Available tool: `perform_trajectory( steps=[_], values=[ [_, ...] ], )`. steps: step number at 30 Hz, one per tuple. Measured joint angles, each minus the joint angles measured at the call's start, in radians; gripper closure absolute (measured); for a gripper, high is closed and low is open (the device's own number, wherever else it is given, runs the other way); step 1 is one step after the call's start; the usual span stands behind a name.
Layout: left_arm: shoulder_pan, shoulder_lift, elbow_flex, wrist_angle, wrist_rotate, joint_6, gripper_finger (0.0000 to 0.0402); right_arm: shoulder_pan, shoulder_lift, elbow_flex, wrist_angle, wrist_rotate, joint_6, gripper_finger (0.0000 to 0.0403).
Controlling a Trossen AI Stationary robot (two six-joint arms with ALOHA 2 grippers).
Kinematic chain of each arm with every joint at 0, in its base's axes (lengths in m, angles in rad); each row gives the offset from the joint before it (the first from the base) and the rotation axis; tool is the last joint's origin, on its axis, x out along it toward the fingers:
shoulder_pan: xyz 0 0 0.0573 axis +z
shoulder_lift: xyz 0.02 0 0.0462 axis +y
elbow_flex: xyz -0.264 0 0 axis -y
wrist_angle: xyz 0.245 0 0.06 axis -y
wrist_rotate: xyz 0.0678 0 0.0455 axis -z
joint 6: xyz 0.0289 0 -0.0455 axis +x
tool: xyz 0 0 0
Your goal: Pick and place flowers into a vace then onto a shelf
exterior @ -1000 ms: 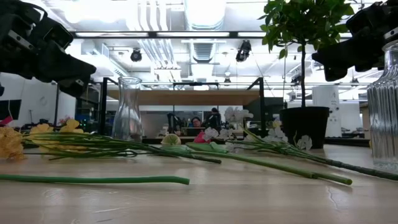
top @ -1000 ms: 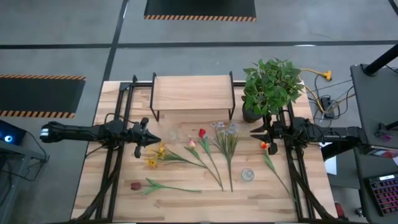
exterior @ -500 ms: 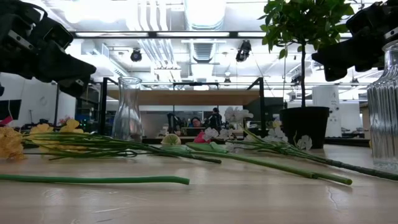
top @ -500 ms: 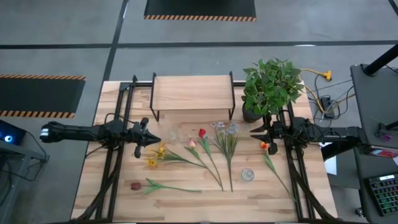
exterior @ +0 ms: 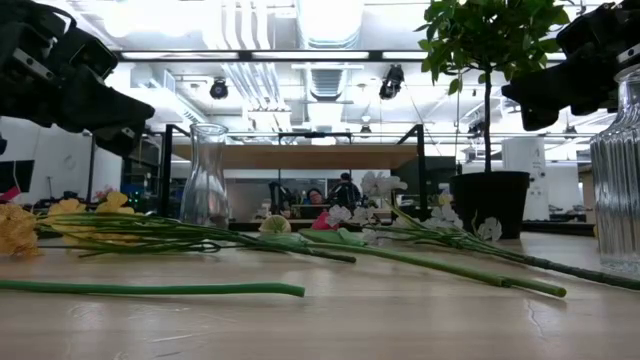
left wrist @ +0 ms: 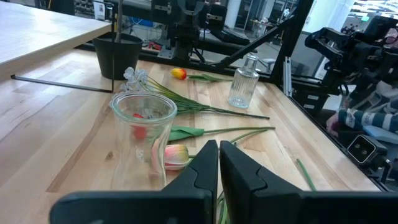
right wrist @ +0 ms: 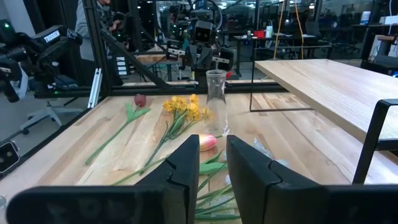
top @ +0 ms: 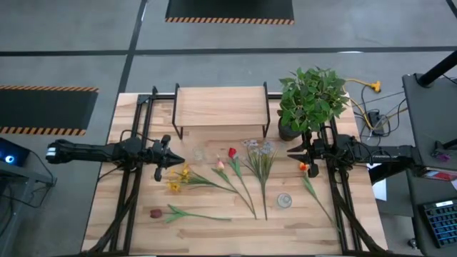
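Note:
Loose flowers lie flat on the table: yellow (top: 178, 178), pink (top: 220, 164), red (top: 232, 152), a white-lilac spray (top: 258, 147), orange (top: 303, 167) and maroon (top: 156, 213). A clear glass vase (top: 200, 153) (left wrist: 143, 140) (right wrist: 215, 102) stands upright among them. The shelf (top: 221, 107) stands behind, at the far side. My left gripper (top: 176, 159) (left wrist: 219, 155) hovers shut just left of the vase, above the yellow heads. My right gripper (top: 290, 152) (right wrist: 212, 149) hovers with a narrow gap, right of the spray, near the orange flower.
A bushy potted plant (top: 310, 96) stands at the far right beside the shelf. A ribbed glass bottle (top: 285, 200) (left wrist: 242, 89) stands toward the near edge, right of centre. Black frame rails (top: 128, 193) run along both table sides. A person shows beyond the table in the right wrist view.

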Motion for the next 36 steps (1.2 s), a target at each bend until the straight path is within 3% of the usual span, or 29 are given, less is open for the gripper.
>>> perform_trajectory(
  steps=[36],
  values=[
    [0.0,0.0,0.0,0.0,0.0,0.0,0.0402,0.0,0.0,0.0,0.0,0.0,-0.001,0.0325]
  ],
)
